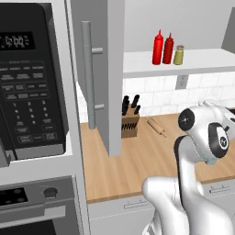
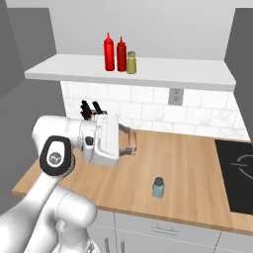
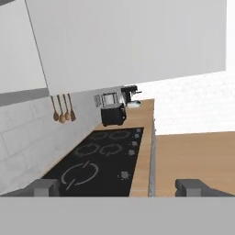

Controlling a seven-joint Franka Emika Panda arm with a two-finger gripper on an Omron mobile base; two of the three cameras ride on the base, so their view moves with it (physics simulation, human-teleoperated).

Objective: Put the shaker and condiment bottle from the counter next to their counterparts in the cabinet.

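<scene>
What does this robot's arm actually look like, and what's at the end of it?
The arm is glossy white, built of rounded, tube-like segments. Its joints carry dark, nearly black round caps with a small white emblem. The hand is a blocky white housing with ribbed sides. The gripper ends in two small dark grey, squared finger tips. No loose cables show.

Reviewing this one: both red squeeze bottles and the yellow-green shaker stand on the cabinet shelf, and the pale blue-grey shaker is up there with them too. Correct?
Not quite. The two red bottles and the yellow-green shaker do stand together on the cabinet shelf, but the blue-grey shaker is not with them. The right base view shows it standing upright on the wooden counter below, near the front edge.
</scene>
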